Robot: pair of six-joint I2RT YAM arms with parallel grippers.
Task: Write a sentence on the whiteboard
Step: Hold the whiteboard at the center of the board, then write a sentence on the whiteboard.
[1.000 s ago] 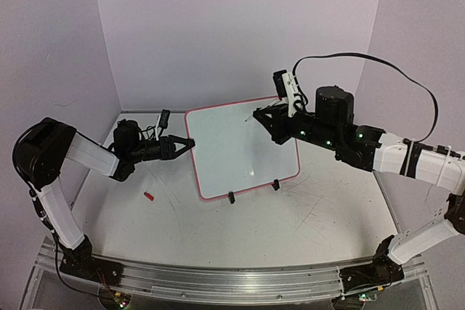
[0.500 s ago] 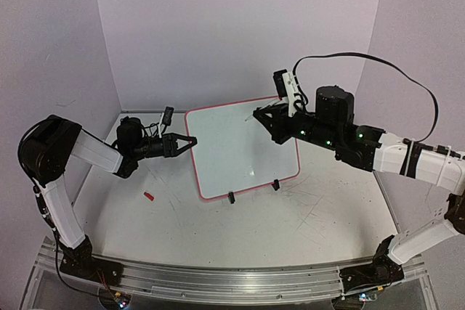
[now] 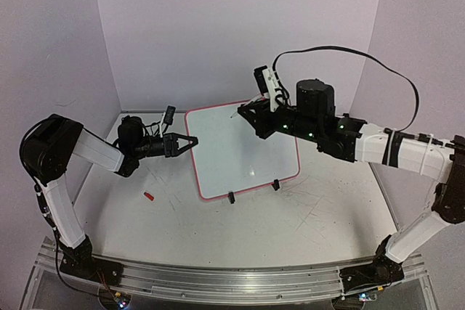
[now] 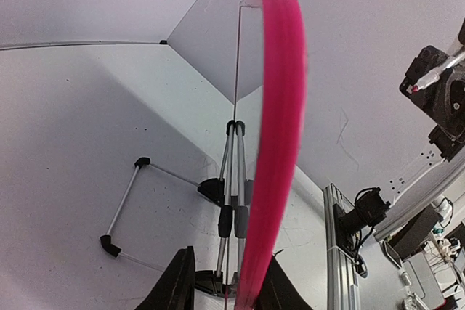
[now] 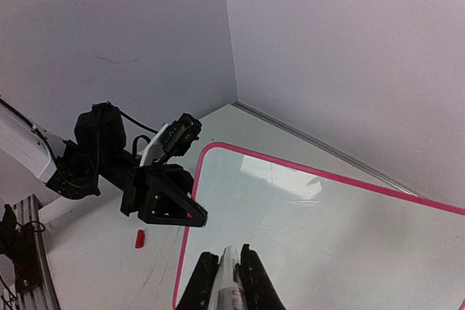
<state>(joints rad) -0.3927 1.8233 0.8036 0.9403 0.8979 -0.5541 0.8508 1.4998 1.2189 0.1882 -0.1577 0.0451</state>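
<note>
The small white whiteboard with a pink-red rim [image 3: 243, 147] stands tilted back at the centre of the pale, scuffed desk [image 3: 240, 230]. It rests on two black clip feet [image 3: 231, 197], and the left wrist view shows a thin metal tripod stand [image 4: 231, 179] behind it, so it faces the arms as a writing surface. Its face looks blank.

At the board's 9 o'clock, the left end effector [image 3: 185, 141] straddles the rim, probably to brace the light board against the push of writing. Its jaws stand apart, one finger against the pink edge and a gap on the other side, so it does not look clamped.

Near the board's 12 o'clock, the right end effector [image 5: 228, 252] is clamped on a white marker pen [image 5: 229, 274], tip aimed at the upper part of the face, a sensible place to start a line. Whether the tip touches the board I cannot tell.

A small red piece [image 3: 148, 196], perhaps the cap, lies on the desk at the board's 8 o'clock, well apart from it.
</note>
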